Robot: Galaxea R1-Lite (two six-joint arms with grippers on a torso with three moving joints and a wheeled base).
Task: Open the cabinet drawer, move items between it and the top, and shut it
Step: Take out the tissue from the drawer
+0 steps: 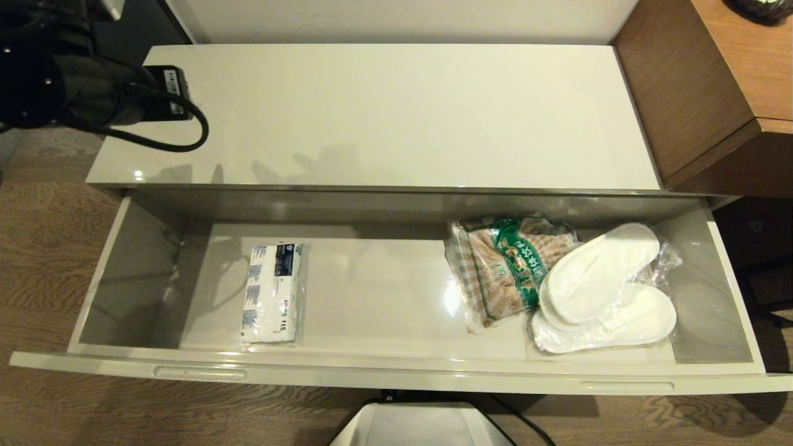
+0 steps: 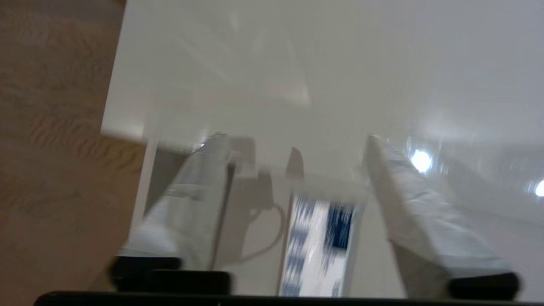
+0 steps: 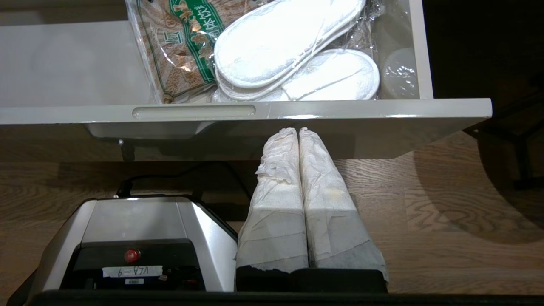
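Observation:
The cabinet's drawer [image 1: 396, 371] stands pulled fully out below the glossy cream top [image 1: 396, 111], which is bare. A flat white pack with blue print [image 1: 272, 291] lies in the drawer's left half. White slippers in clear plastic [image 1: 604, 288] lie at the right end. My left arm [image 1: 93, 93] hangs over the top's far left corner. In the left wrist view my left gripper [image 2: 295, 138] is open and empty, with the pack [image 2: 318, 246] lower down between its fingers. My right gripper [image 3: 298, 129] is shut just under the drawer's front [image 3: 340, 108], near the slippers [image 3: 289, 46].
A green and brown snack bag [image 1: 508, 266] lies beside the slippers, partly under them. A brown wood-grain desk unit [image 1: 712, 93] stands against the cabinet's right end. My own base [image 1: 421, 424] sits on the wooden floor just before the drawer front.

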